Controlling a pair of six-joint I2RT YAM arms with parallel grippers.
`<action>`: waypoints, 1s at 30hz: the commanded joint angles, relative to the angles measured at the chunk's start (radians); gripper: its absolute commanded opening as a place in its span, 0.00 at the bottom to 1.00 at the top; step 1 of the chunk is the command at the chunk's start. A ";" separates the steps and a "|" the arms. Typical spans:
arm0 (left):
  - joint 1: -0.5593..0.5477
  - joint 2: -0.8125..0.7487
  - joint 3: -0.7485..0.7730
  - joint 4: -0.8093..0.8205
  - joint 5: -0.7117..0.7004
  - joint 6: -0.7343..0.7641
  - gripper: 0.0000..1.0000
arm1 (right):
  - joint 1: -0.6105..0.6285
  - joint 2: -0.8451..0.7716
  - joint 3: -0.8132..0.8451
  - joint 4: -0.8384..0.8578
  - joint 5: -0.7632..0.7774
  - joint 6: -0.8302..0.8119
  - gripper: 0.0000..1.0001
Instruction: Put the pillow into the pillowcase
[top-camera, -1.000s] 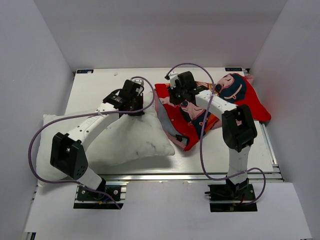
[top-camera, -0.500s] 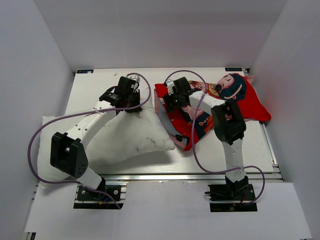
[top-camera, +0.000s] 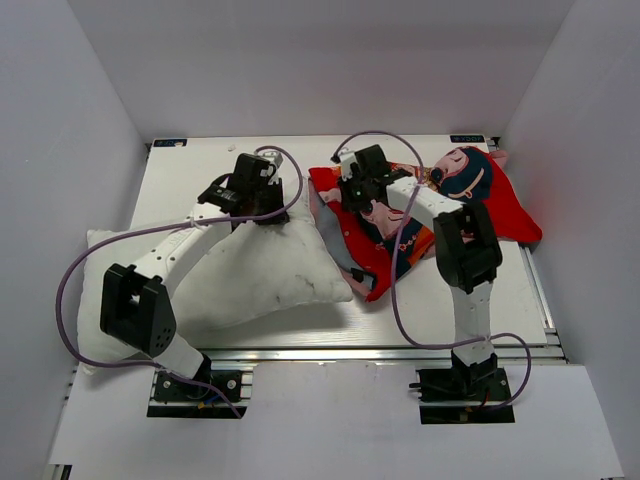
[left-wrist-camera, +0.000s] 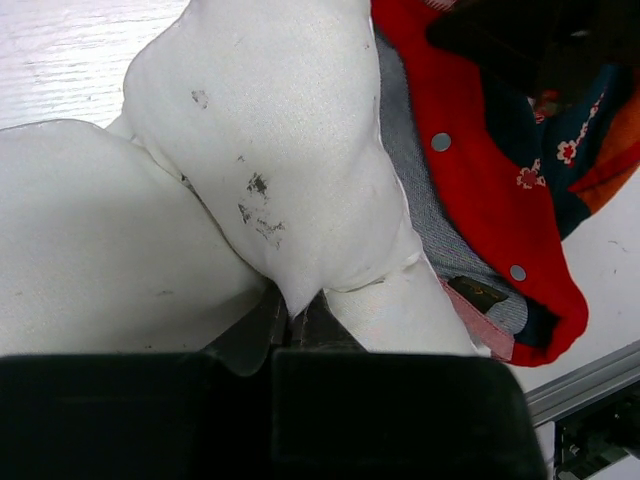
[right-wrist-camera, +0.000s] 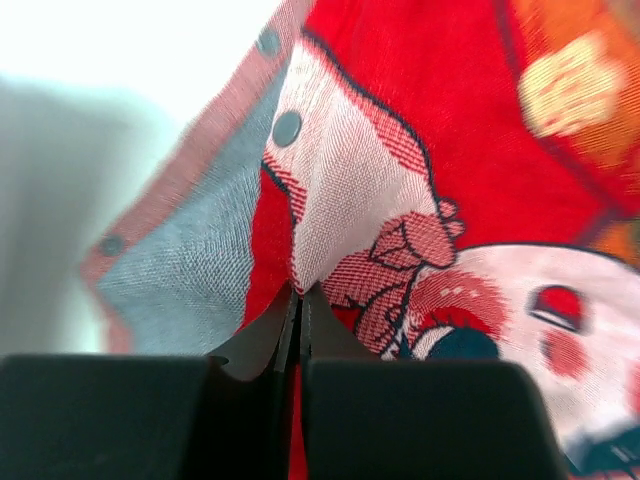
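The white pillow lies at the left of the table, its far right corner lifted. My left gripper is shut on that corner. In the left wrist view the pillow bulges up from my pinching left gripper, with dark specks on it. The red pillowcase with cartoon faces lies at the right, its snap-buttoned opening facing the pillow. My right gripper is shut on its upper layer near the opening. In the right wrist view the right gripper pinches a fold of the printed pillowcase.
White walls enclose the table on three sides. A metal rail runs along the near edge. Purple cables loop from both arms. The pillowcase's grey-blue lining and pink hem show at the opening.
My left gripper has kept hold of the lifted pillow corner, barely moving. My right gripper has closed at the pillowcase opening.
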 joint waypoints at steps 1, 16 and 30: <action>-0.003 -0.004 0.016 0.094 0.088 -0.001 0.00 | -0.015 -0.147 -0.010 0.023 -0.059 0.024 0.00; -0.003 -0.039 -0.075 0.111 0.122 -0.001 0.00 | -0.039 -0.149 -0.062 0.016 -0.102 0.049 0.00; -0.003 -0.067 -0.138 0.107 0.151 0.001 0.00 | -0.039 -0.130 -0.096 -0.083 -0.128 -0.002 0.47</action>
